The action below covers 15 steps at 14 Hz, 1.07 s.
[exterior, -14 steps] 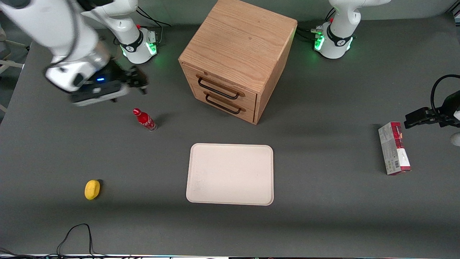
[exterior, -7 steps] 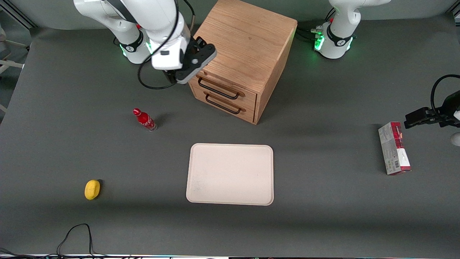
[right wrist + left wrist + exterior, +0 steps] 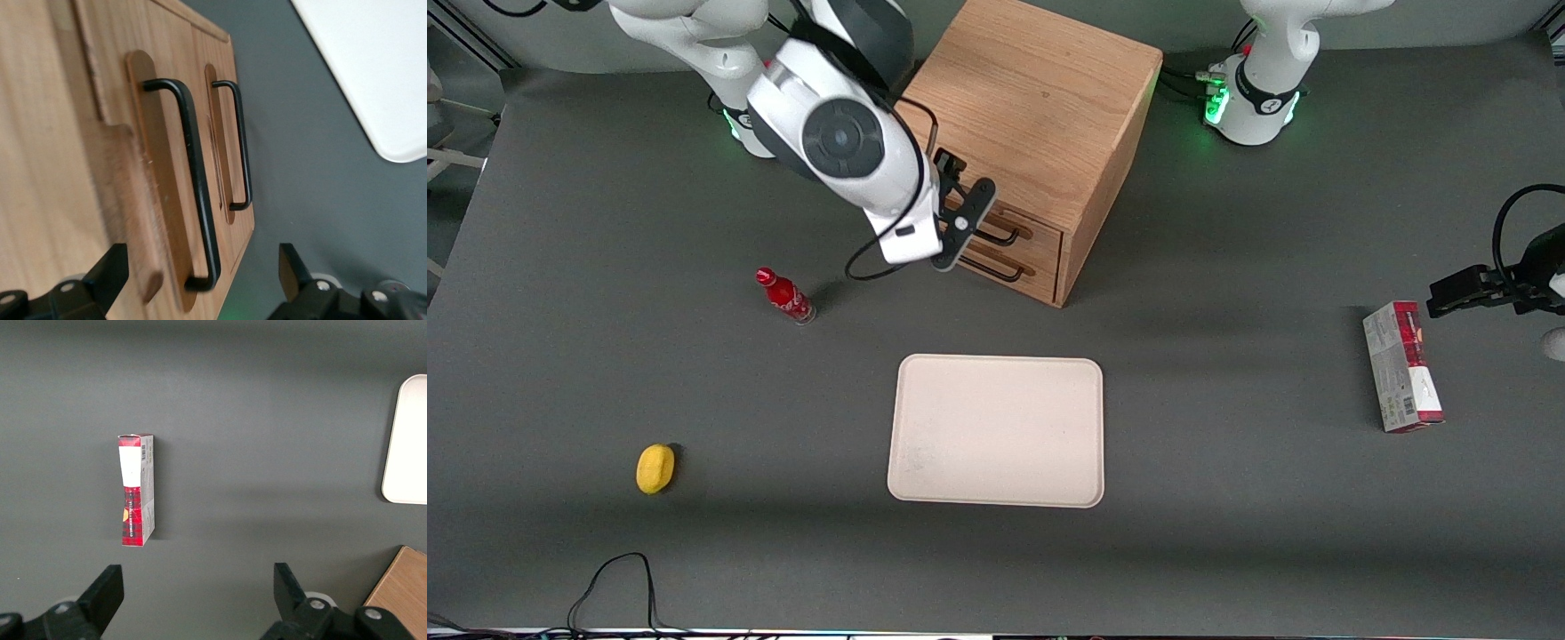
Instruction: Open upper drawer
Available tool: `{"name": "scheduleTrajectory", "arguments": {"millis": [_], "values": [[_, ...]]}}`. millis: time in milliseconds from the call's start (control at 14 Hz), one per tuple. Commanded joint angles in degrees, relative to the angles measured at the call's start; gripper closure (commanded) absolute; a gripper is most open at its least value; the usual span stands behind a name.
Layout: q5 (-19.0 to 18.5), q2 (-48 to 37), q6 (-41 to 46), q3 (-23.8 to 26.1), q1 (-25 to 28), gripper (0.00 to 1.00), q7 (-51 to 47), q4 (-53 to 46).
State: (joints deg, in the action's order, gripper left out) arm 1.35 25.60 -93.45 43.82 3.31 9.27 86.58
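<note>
Directly in front of the upper drawer (image 3: 1021, 224) hangs the gripper (image 3: 960, 209), fingers spread, touching nothing. Only the wrist view shows its whole black bar handle (image 3: 193, 173); the arm hides part from the front.

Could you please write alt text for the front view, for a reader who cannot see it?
The right arm's gripper, fingers open, hangs in front of the wooden cabinet, level with the upper drawer, which is shut. Nearer the camera on the grey table lie a cream tray, a red bottle and a yellow lemon.
</note>
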Motion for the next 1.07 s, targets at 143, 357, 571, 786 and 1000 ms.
{"name": "scheduleTrajectory", "arguments": {"millis": [143, 357, 571, 786, 1000], "values": [[-0.91, 2.26, -2.52, 0.83, 0.29, 0.0, 2.5, 0.69], [-3.37, 3.84, -3.4, 0.83, 0.29, 0.0, 2.68, 1.23], [-5.03, 5.24, -4.63, 0.83, 0.29, 0.0, 2.68, 1.23], [-5.57, 6.13, -5.86, 0.83, 0.38, 0.0, 2.68, 1.4], [-8.02, 7.01, -6.04, 0.83, 0.38, 0.0, 2.77, 1.14]]}}
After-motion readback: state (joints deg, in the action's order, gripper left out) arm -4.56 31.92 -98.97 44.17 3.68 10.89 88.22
